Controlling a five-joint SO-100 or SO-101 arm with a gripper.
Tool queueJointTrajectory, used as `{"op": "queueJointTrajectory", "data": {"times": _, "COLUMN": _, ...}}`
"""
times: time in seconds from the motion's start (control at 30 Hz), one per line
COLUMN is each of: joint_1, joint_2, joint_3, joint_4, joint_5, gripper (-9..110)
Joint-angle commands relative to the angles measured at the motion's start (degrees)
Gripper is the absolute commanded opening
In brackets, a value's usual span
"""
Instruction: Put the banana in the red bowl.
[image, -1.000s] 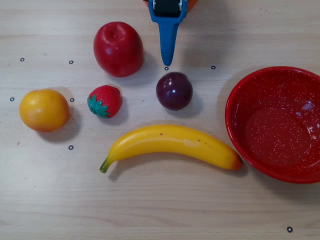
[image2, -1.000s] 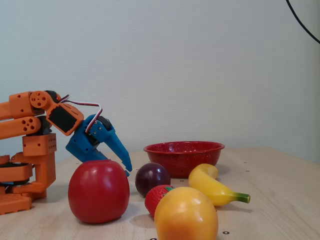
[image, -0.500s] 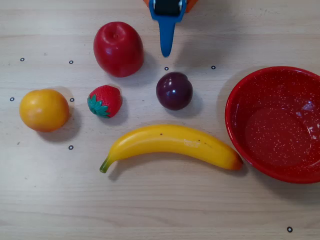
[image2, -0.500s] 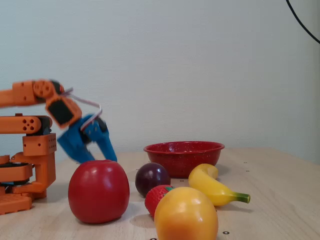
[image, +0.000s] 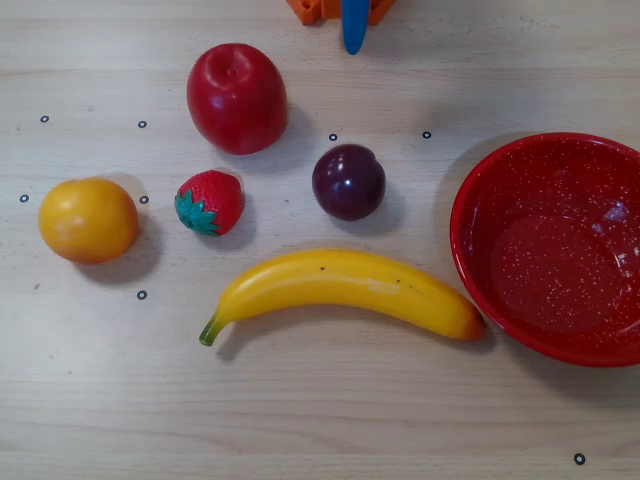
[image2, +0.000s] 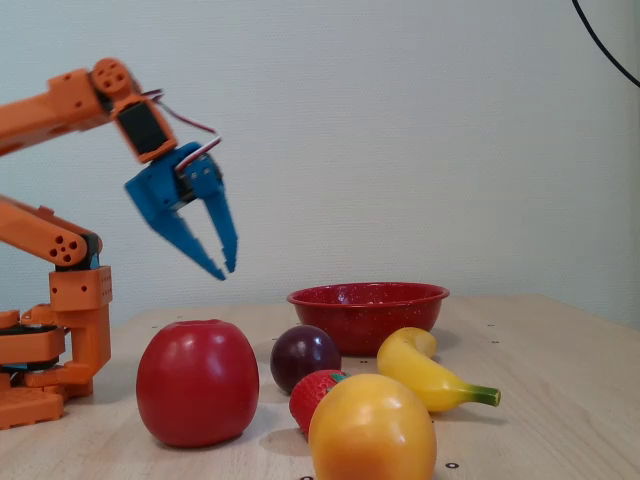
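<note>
Pale wooden table (image: 330, 420) carries the fruits in front of a plain light wall. By my judgement the task is at its start: the banana (image: 342, 291) lies flat on the wood, its orange end just beside the red bowl (image: 480, 200). High above the apple (image2: 197, 381), the gripper (image2: 222, 268) hangs empty, fingers slightly spread. Next it must come down over the banana's middle, avoiding the plum (image: 348, 181). Small white writing is visible on the banana.
</note>
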Motion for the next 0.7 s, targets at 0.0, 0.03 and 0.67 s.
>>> {"op": "queueJointTrajectory", "data": {"times": 0.0, "joint_1": 0.8, "joint_2": -4.6, "joint_3": -9.8, "joint_4": 1.6, "joint_5": 0.4, "gripper": 0}}
{"op": "queueJointTrajectory", "data": {"times": 0.03, "joint_1": 0.6, "joint_2": -7.8, "joint_3": -12.6, "joint_4": 2.2, "joint_5": 0.1, "gripper": 0}}
{"op": "queueJointTrajectory", "data": {"times": 0.67, "joint_1": -1.7, "joint_2": -51.6, "joint_3": -50.6, "joint_4": 12.6, "joint_5": -1.2, "gripper": 12}}
